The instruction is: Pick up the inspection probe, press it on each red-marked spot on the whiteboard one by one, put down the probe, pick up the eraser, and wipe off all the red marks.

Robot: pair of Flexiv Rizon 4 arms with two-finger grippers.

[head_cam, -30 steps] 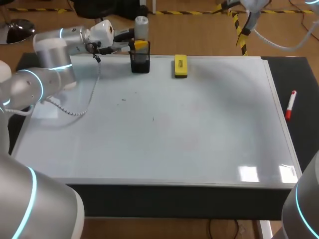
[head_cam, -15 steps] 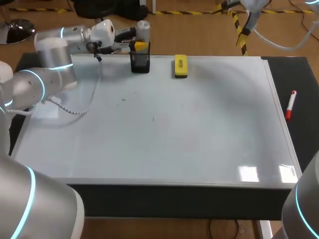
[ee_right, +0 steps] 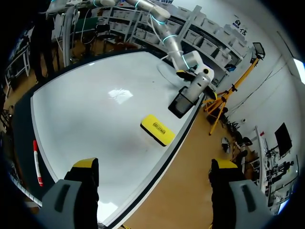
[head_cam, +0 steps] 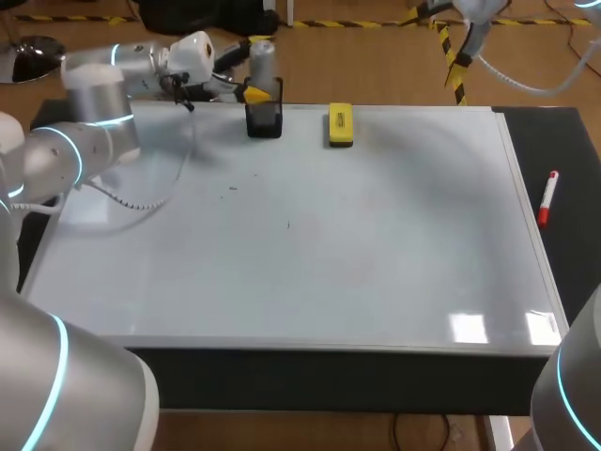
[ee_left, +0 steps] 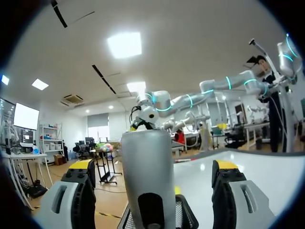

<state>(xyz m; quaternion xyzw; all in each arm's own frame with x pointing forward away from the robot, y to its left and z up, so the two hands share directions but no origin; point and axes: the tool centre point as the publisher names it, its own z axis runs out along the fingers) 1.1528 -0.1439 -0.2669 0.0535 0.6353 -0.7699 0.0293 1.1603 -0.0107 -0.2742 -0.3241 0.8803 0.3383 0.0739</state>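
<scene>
**Left gripper open around probe, no grip made.**
The probe is stood upright in the black mesh holder at the far edge of the whiteboard, with the left arm brought in from the far-left corner. In the left wrist view the silver probe body is seen between the two yellow-tipped fingers, with clear gaps on both sides. The yellow eraser is laid flat on the board just beside the holder. The right gripper is held spread wide with nothing between its fingers, well above the board. A red marker is laid on the dark table beside the board's right edge.
</scene>
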